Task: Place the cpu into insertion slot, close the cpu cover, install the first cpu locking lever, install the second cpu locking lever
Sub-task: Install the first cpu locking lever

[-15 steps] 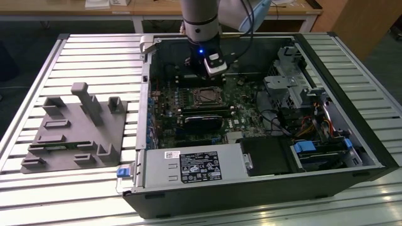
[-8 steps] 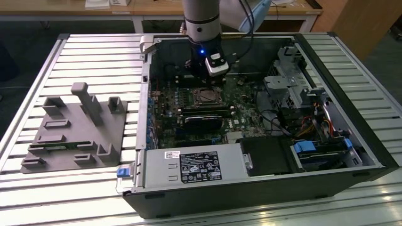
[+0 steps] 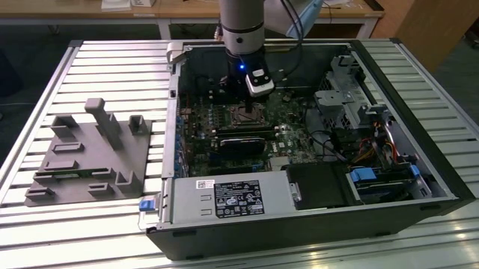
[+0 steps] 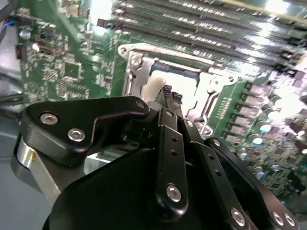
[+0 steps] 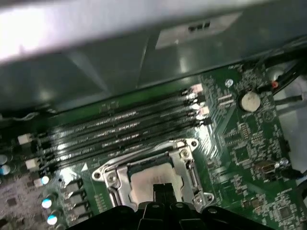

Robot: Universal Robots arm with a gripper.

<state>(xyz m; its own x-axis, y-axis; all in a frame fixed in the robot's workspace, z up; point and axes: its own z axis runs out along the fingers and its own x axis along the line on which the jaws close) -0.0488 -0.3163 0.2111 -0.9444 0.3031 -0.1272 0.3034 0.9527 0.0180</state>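
One arm (image 3: 241,28) reaches straight down into the open computer case (image 3: 299,221) at the upper centre of the exterior view. Its fingers (image 4: 166,98) are drawn together, with nothing seen between them, just above the cpu (image 5: 144,182). The cpu lies flat in the insertion slot (image 5: 108,175). Beyond it, the first wrist view shows four long memory slots (image 5: 124,127) and one coin battery (image 5: 249,100). The exterior view shows one grey fixture (image 3: 90,162) on the tabletop (image 3: 97,67) at its left.

Grey cpu (image 5: 141,184) lies flat inside the silvery-rimmed insertion slot (image 5: 114,178).
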